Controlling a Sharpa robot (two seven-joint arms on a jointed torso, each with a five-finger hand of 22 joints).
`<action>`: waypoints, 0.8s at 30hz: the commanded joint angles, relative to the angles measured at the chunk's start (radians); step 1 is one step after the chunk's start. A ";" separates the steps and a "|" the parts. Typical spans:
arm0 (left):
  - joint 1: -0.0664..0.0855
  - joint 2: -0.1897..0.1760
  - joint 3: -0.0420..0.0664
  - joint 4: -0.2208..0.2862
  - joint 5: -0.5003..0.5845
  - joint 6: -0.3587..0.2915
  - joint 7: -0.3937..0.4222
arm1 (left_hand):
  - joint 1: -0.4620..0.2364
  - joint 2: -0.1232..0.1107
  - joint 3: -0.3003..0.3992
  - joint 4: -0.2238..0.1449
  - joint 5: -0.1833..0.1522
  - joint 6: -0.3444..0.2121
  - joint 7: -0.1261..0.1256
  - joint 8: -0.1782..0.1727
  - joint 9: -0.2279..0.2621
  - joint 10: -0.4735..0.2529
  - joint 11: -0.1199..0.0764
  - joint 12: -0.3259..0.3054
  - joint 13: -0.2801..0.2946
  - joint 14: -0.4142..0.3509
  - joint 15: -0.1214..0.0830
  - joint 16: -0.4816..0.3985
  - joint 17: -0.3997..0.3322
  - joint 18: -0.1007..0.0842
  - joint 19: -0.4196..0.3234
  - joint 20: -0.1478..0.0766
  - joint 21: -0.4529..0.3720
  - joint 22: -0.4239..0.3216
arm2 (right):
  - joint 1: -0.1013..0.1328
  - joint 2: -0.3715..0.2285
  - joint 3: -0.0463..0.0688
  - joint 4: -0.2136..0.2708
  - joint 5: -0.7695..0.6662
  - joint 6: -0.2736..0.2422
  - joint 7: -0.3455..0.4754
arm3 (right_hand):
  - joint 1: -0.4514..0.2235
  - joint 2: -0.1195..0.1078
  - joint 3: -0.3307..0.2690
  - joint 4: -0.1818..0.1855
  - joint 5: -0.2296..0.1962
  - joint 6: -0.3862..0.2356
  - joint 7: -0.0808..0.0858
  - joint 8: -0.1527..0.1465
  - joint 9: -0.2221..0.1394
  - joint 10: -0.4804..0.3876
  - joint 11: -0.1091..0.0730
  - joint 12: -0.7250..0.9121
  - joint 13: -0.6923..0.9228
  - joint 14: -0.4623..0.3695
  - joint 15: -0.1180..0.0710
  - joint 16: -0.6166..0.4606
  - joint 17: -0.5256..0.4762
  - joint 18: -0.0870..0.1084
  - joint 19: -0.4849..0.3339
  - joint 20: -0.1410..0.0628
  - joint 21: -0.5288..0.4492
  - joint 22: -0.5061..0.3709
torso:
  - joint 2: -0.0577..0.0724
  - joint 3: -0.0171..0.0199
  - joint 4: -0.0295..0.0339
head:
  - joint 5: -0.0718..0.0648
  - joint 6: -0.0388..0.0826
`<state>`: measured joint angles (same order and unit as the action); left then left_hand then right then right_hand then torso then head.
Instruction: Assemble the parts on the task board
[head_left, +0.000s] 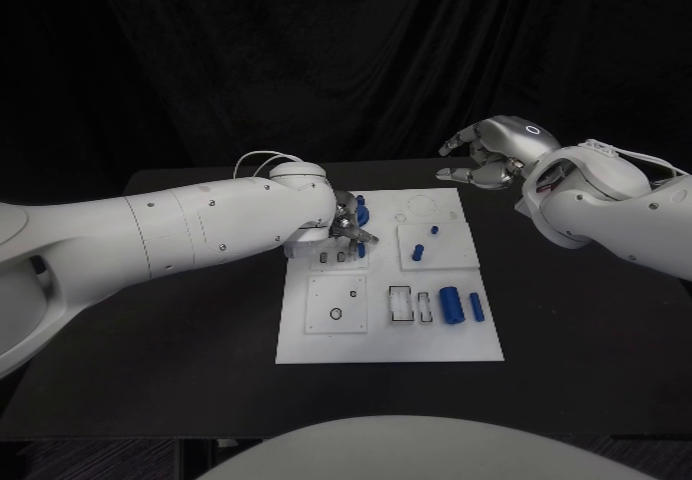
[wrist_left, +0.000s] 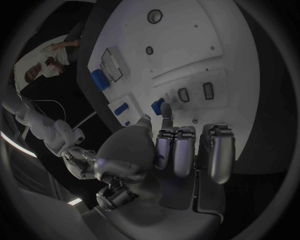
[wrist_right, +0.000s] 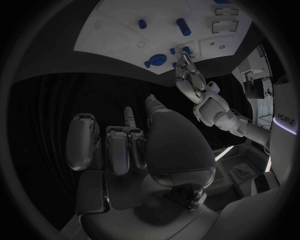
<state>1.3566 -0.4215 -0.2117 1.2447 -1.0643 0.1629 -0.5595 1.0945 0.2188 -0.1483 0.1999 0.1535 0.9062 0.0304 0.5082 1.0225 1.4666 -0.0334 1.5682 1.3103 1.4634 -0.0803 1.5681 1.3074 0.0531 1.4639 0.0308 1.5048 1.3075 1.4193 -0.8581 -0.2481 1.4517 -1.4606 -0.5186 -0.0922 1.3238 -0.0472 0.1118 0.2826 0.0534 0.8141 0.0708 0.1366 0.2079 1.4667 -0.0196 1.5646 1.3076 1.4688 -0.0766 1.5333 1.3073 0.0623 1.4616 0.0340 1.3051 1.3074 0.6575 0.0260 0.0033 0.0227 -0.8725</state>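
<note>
The white task board (head_left: 325, 340) lies in the middle of the black table. My left hand (head_left: 348, 230) is low over its far left part, and in the left wrist view my thumb and one fingertip (wrist_left: 167, 111) are open around a small blue part (wrist_left: 157, 106), with the other fingers curled. An upright blue part (head_left: 361, 209) stands just beyond that hand. My right hand (head_left: 490, 150) hangs in the air past the board's far right corner, fingers curled in on nothing. In the right wrist view the left hand (wrist_right: 187, 75) sits at the board's edge (wrist_right: 119, 47).
A blue peg (head_left: 417, 250) and a small blue stub (head_left: 434, 229) stand on the board's right half. Two blue cylinders (head_left: 450, 303) (head_left: 476, 308) lie beside rectangular slots (head_left: 400, 302) near the front. A square plate with a round hole (head_left: 336, 305) sits front left.
</note>
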 joint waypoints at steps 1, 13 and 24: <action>-0.005 0.002 0.001 -0.002 0.001 -0.001 0.011 | 0.010 0.000 0.004 0.000 0.005 0.005 -0.001 -0.004 -0.001 0.104 -0.005 0.003 0.261 0.107 -0.005 0.003 0.263 -0.019 0.015 -0.003 -0.001 0.142 | -0.003 -0.001 0.001 0.000 -0.003 -0.004 -0.004 | 0.008 0.004 -0.002 -0.007 0.005 0.006 0.000 0.003 -0.001 0.104 0.002 0.006 0.263 0.091 0.001 0.002 0.234 -0.004 0.003 0.002 -0.001 0.186 | 0.000 -0.0004 -0.0004 | 0.001 0.000; -0.019 0.007 0.001 -0.014 0.001 -0.005 0.018 | 0.015 -0.003 0.020 -0.015 0.017 0.011 0.001 -0.038 -0.007 0.104 -0.004 0.003 0.261 0.107 -0.004 0.003 0.263 -0.019 0.014 -0.003 -0.004 0.141 | -0.005 -0.003 0.001 0.000 -0.003 0.008 -0.003 | 0.008 0.004 -0.002 -0.007 0.005 0.006 0.000 0.003 -0.001 0.104 0.002 0.006 0.263 0.091 0.001 0.002 0.234 -0.004 0.003 0.002 -0.001 0.186 | 0.000 -0.0006 -0.0008 | 0.007 0.000; -0.022 0.009 0.001 -0.021 0.001 0.004 0.027 | 0.020 -0.008 0.037 -0.031 0.030 0.018 0.004 -0.071 -0.015 0.104 -0.002 0.003 0.261 0.107 -0.002 0.003 0.263 -0.018 0.011 -0.001 -0.008 0.137 | -0.005 -0.002 0.001 0.000 -0.003 0.015 -0.006 | 0.009 0.005 -0.002 -0.007 0.006 0.007 0.000 0.003 -0.002 0.104 0.003 0.006 0.263 0.090 0.001 0.000 0.232 -0.004 0.003 0.002 -0.002 0.186 | 0.001 -0.0010 -0.0002 | 0.008 0.000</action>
<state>1.3367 -0.4153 -0.2117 1.2243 -1.0646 0.1635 -0.5532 1.1037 0.2096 -0.1177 0.1694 0.1775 0.9169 0.0339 0.4421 1.0091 1.4666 -0.0332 1.5681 1.3105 1.4634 -0.0803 1.5681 1.3081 0.0532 1.4638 0.0308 1.5017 1.3074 1.4167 -0.8596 -0.2479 1.4515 -1.4605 -0.5117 -0.0917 1.3279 -0.0432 0.1118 0.2826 0.0534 0.8141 0.0708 0.1366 0.2070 1.4667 -0.0196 1.5646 1.3074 1.4688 -0.0767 1.5332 1.3080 0.0624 1.4616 0.0339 1.3051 1.3081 0.6584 0.0250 0.0027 0.0310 -0.8725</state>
